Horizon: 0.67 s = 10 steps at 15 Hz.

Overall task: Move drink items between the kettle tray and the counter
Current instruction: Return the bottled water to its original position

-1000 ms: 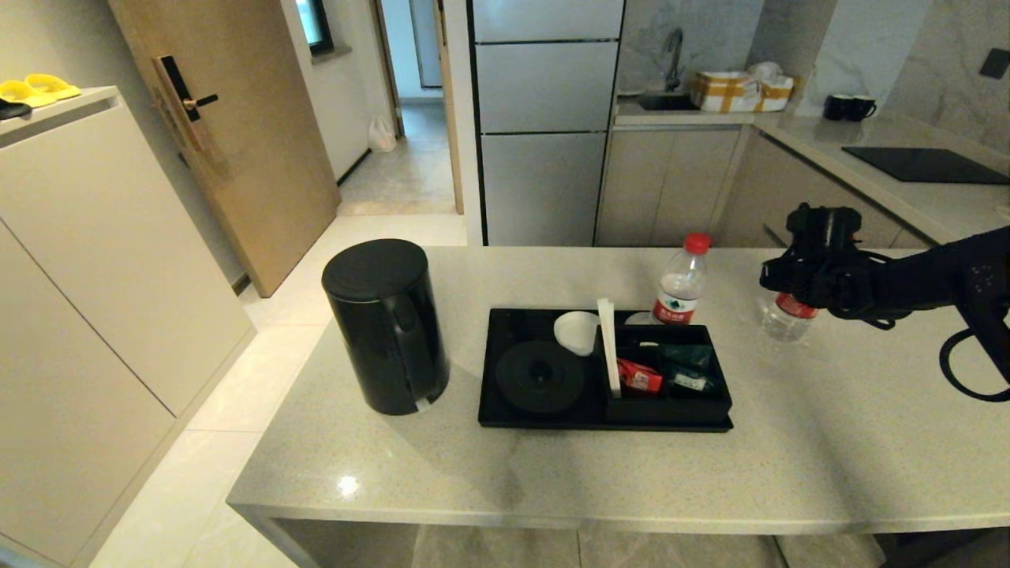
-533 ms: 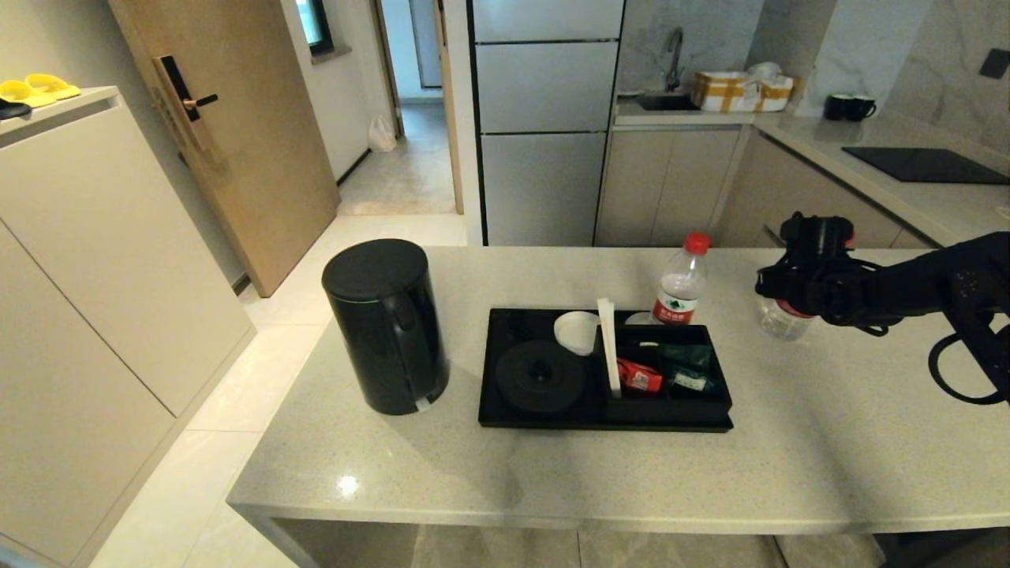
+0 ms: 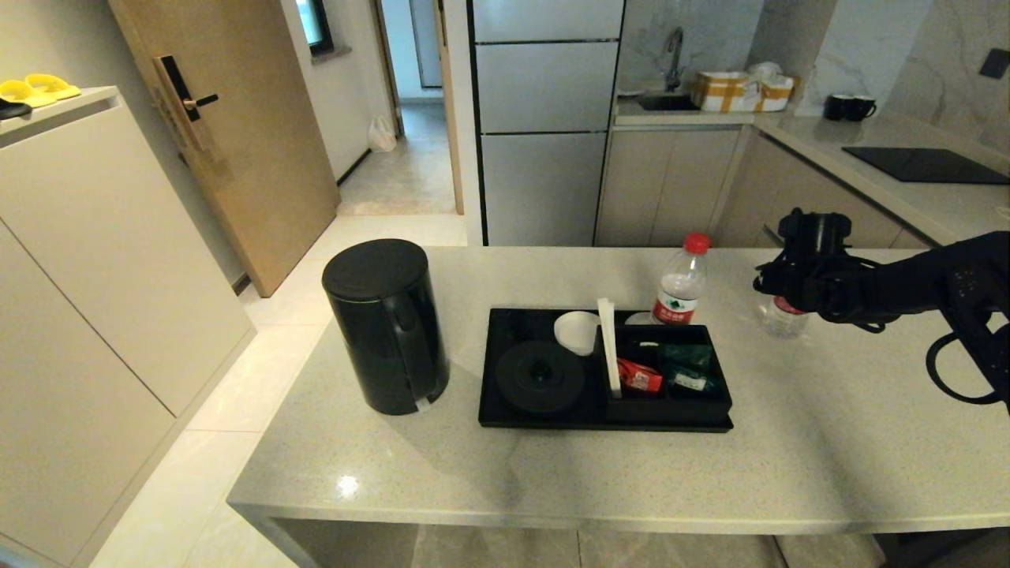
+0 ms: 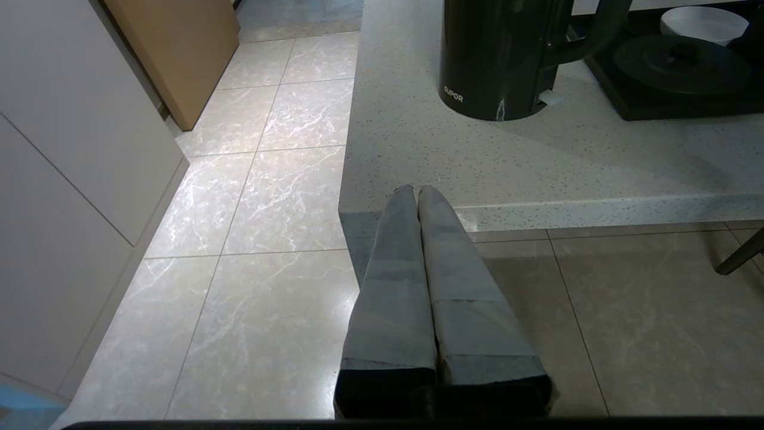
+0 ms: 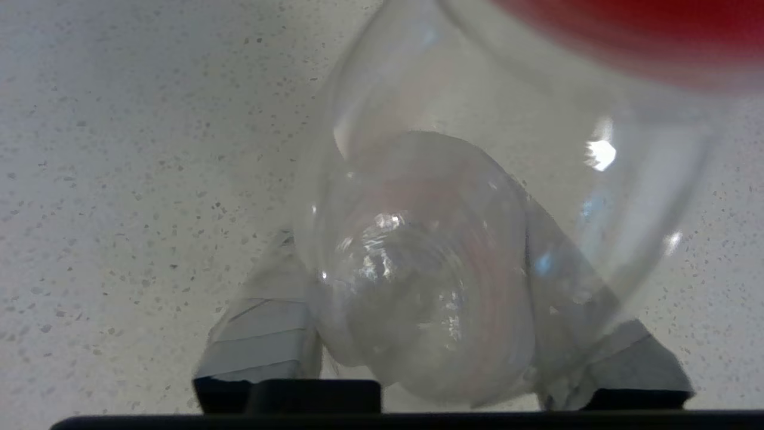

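The tall black kettle (image 3: 385, 325) stands on the pale counter (image 3: 789, 442), left of the black kettle tray (image 3: 505, 416) and off its round base (image 3: 540, 376). One red-capped water bottle (image 3: 678, 293) stands at the tray's far edge. A second water bottle (image 3: 783, 322) stands on the counter to the right, its top hidden by my right gripper (image 3: 789, 296). In the right wrist view the clear bottle (image 5: 430, 269) fills the gap, with both fingers (image 5: 262, 334) pressed against its sides. My left gripper (image 4: 416, 191) hangs shut and empty in front of the counter's near left corner, facing the kettle (image 4: 501, 54).
Red and green sachets (image 3: 641, 377) lie in the tray's boxed compartment beside a white divider (image 3: 607, 347), and a small white cup (image 3: 576, 330) sits on the tray. Two black mugs (image 3: 848, 106), a hob panel (image 3: 923, 164) and a cardboard box (image 3: 738, 91) are on the far worktop.
My right gripper has slid a little further over the right-hand bottle and its fingers have closed in from wide open onto the bottle. The left arm, kettle and other bottle have not moved.
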Motion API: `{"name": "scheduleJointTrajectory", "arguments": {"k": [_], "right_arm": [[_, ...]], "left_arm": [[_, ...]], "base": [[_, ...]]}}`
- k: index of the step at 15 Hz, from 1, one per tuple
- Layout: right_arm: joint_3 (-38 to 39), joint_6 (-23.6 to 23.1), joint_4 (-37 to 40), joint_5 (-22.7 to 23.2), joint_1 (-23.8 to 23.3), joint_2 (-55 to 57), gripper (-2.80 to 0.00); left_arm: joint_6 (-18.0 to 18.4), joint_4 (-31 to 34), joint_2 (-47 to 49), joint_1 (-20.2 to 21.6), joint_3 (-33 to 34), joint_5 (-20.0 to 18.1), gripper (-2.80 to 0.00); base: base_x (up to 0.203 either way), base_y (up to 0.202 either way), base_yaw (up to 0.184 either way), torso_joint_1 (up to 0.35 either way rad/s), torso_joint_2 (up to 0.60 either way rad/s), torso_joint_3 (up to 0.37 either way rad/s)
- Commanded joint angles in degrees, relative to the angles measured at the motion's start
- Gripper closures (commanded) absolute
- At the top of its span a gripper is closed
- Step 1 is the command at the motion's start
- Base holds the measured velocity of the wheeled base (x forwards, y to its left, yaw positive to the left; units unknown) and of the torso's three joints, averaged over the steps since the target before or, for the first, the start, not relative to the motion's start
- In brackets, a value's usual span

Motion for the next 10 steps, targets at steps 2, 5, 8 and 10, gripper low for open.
{"name": "scheduleJointTrajectory", "arguments": {"k": [2,5,8,10], "right_arm": [[-1.38,2.50,-0.19,-0.42,0.04,-1.47,0.00],[-1.61,6.10,0.40,-0.45,0.39,-5.46,0.00],[-1.22,10.76,1.10,-0.45,2.43,-9.93,0.00],[-0.97,15.15,2.40,-0.45,4.50,-13.80,0.00]], "left_arm": [[0.05,-0.04,0.00,0.02,0.00,0.02,0.00],[0.04,-0.04,0.00,0.02,0.00,-0.03,0.00],[0.04,-0.04,0.00,0.02,0.07,-0.02,0.00],[0.04,-0.04,0.00,0.02,0.00,-0.04,0.00]], "base": [[0.000,0.000,0.000,0.000,0.00,0.000],[0.000,0.000,0.000,0.000,0.00,0.000],[0.000,0.000,0.000,0.000,0.00,0.000],[0.000,0.000,0.000,0.000,0.00,0.000]]}}
